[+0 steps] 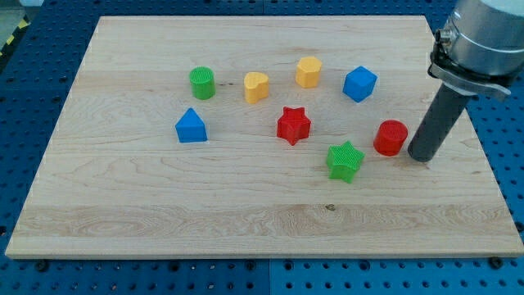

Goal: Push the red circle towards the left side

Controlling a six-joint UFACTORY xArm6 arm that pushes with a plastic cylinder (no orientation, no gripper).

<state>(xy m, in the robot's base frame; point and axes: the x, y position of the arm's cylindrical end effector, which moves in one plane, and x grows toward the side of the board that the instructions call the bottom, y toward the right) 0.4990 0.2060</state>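
My tip (421,156) rests on wooden board (123,213), holds nothing, has no jaws. Red circle (391,138) just beside tip, on view's left. Green star (345,161) further left, slightly lower.

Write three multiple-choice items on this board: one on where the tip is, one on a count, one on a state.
1. Where is my tip relative to the red circle?
A. At the view's right of it
B. At the view's left of it
C. Above it, near the blue cube

2. How many green blocks are there?
A. One
B. Two
C. Three

3. How does the red circle lie?
A. Stacked on the green star
B. Off the board
C. Alone on the board, touching no block

Answers: 1 A, the rod's end stands just right of it. 2 B, the green cylinder and the green star. 3 C, wood shows between it and every block.
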